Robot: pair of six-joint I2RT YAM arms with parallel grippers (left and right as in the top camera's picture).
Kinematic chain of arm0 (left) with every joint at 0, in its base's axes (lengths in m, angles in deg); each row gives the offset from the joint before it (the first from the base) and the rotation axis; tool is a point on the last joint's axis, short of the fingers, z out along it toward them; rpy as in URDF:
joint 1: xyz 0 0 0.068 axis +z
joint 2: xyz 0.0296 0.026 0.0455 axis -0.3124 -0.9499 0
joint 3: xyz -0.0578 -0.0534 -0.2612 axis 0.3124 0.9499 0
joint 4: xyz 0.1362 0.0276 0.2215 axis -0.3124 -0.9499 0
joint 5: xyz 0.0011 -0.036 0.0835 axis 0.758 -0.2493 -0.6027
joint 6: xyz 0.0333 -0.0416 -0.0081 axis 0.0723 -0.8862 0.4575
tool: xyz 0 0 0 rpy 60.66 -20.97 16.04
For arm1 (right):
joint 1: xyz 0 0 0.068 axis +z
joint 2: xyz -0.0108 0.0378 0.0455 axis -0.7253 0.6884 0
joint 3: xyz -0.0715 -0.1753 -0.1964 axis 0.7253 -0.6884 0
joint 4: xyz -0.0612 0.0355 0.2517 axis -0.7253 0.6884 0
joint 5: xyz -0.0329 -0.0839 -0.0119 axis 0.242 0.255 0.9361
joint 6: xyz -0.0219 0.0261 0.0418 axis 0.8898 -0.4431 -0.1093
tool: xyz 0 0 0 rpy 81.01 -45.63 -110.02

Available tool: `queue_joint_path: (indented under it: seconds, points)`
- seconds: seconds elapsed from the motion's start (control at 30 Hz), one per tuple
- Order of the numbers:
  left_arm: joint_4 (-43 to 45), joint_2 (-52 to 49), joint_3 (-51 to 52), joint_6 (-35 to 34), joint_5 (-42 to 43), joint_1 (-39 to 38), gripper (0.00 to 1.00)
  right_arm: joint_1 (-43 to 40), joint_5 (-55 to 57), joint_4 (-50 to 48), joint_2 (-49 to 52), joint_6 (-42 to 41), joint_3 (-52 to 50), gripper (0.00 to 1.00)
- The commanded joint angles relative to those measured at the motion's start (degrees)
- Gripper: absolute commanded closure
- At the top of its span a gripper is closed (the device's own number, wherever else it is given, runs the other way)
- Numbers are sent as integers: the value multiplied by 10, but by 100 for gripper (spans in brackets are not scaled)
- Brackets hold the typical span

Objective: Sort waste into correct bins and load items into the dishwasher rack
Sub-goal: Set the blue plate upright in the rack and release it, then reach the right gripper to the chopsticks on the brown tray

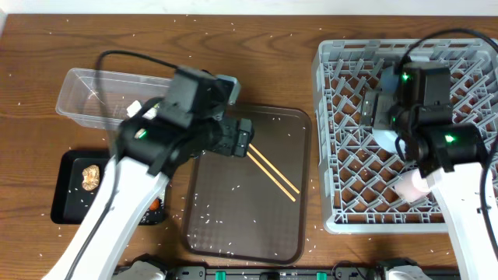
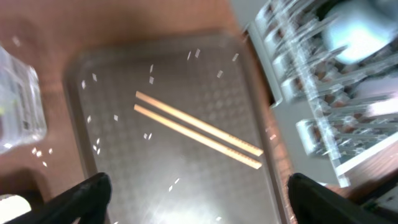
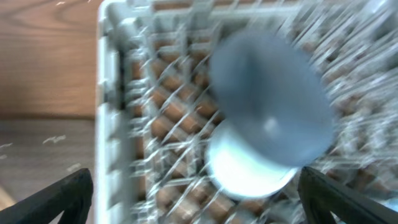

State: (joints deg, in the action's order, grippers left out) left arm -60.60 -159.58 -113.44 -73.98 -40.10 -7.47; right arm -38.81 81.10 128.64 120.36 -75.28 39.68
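Note:
The pair of wooden chopsticks (image 1: 272,172) lies side by side on the dark brown tray (image 1: 233,225). It also shows in the left wrist view (image 2: 198,130). My left gripper (image 1: 247,143) hangs open and empty over the tray's upper left, just short of the chopsticks' near ends; its fingers (image 2: 202,205) are spread wide. My right gripper (image 1: 381,117) is open and empty (image 3: 199,205) over the grey dishwasher rack (image 1: 334,155). A grey-blue plate (image 3: 270,102) and a white bowl (image 3: 245,171) sit in the rack, blurred. A pale pink cup (image 1: 410,187) rests in the rack.
The clear plastic tub (image 1: 93,97) stands at the back left with something white inside. The black bin (image 1: 66,190) at the front left holds a brown food lump (image 1: 92,177). White rice grains are scattered over the tray and table. The rack (image 2: 323,106) borders the tray's right edge.

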Motion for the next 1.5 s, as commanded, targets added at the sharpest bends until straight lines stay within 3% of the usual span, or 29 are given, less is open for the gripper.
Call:
queue_joint_path:
  seconds: [0.0,0.07,0.13,0.17,0.33,0.57,0.67,0.73,0.87,0.9,1.17,1.47]
  points:
    - [-10,-57,23,-11,-4,-1,16,5,-72,26,-7,-89,3,6]
    - [-18,-96,24,-31,-4,-1,24,5,-99,44,-7,-109,3,11]
    - [-28,-130,24,-35,-6,2,34,8,-158,55,-6,-108,3,25]
    - [-30,-138,24,-42,-6,6,34,11,-183,58,-5,-95,3,28]
    - [-48,-126,13,-60,-6,50,34,67,-267,68,14,40,1,30]
    - [-142,-23,7,-52,-57,121,34,173,-201,46,68,53,-1,27]
    - [-196,33,7,-52,-124,146,33,212,-198,26,112,62,-1,34]
    - [-210,73,7,-52,-140,162,31,234,-188,15,152,61,-1,42]
    - [-211,144,7,-59,-141,188,4,261,-135,-12,232,61,-1,52]
    - [-210,164,7,-59,-142,194,2,264,-130,-20,249,61,-1,52]
    - [-209,257,7,-58,-142,200,2,279,-146,-66,357,111,-1,59]
    - [-210,271,7,-58,-141,200,2,302,-153,-70,411,137,-1,60]
